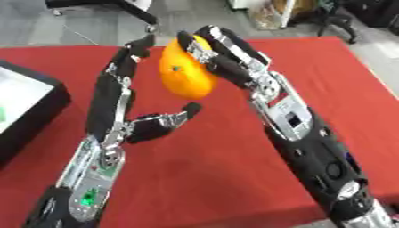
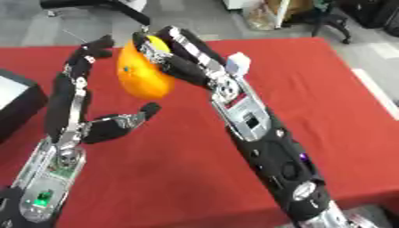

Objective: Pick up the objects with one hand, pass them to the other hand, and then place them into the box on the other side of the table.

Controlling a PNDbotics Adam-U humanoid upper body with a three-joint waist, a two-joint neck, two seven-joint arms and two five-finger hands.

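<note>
The red table (image 1: pixel 195 178) lay bare between and ahead of the arms, offering open passage. The black box (image 1: pixel 31 111) stood at the left edge, its near wall raised above the cloth. The left hand (image 1: pixel 117 102), fingers extended, stood just left of the orange (image 1: pixel 185 71) clasped in the right hand (image 1: pixel 226 49), blocking direct leftward travel toward the box.

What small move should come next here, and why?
Probably close the left hand around the orange fruit. The right hand holds it in curled fingers, while the left hand is open beside it, thumb below, not yet gripping.
</note>
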